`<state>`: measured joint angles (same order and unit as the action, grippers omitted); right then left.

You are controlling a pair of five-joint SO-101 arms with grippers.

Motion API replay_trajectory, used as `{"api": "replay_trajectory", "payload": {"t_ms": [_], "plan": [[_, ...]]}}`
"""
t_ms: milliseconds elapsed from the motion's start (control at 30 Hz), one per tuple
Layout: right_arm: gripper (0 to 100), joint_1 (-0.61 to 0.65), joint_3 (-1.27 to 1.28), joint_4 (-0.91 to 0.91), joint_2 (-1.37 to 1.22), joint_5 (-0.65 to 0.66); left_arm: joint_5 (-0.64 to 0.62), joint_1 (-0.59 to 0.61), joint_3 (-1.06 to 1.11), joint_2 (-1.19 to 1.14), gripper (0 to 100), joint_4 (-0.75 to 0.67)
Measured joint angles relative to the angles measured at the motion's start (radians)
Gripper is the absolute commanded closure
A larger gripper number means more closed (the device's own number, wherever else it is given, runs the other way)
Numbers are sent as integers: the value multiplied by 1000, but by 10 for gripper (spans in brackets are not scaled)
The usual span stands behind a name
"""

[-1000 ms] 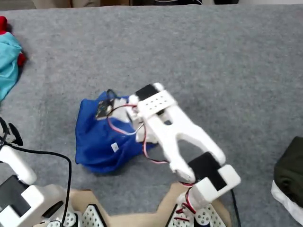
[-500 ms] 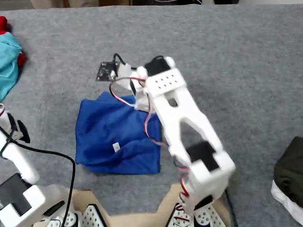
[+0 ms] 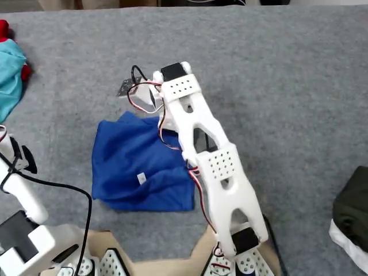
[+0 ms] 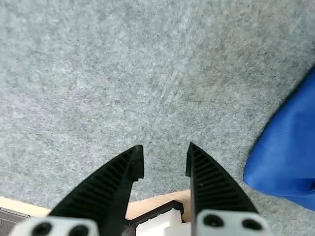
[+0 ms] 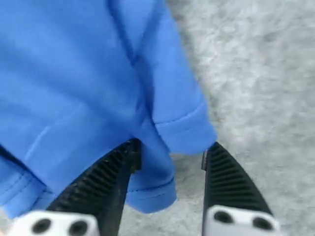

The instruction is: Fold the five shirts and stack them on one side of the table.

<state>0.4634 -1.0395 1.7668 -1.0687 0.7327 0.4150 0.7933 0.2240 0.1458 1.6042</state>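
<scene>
My right claw (image 5: 171, 150) hung over the far edge of the blue shirt (image 3: 141, 167), fingers apart, clamping nothing. My left claw (image 4: 165, 157) was also apart, over bare table (image 3: 287, 86) just beside the blue shirt. That shirt looked roughly folded but lumpy. A teal shirt (image 3: 8, 75) lay well off it, crumpled. A dark shirt (image 3: 351, 210) lay well off the opposite way, maybe stacked, couldn't tell. Most work left, I judged.
</scene>
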Motion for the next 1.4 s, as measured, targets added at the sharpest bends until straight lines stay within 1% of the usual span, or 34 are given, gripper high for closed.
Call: {"api": "replay_trajectory", "payload": {"t_ms": [100,200,333,633,933,1067,1267,1400], "plan": [[995,-2,-31,2,-11,-14,0,0,0,0,847,0],[975,-2,-34,2,-11,-28,0,0,0,0,847,0],[991,-3,-34,2,-11,-28,0,0,0,0,847,0],[992,-3,-40,2,-2,-28,0,0,0,0,847,0],[992,-3,-212,2,-2,-32,0,0,0,0,847,0],[980,-2,-235,2,-2,-32,0,0,0,0,847,0],[841,6,-213,2,-2,-15,0,0,0,0,847,0],[832,5,-206,2,-2,-15,0,0,0,0,847,0]]}}
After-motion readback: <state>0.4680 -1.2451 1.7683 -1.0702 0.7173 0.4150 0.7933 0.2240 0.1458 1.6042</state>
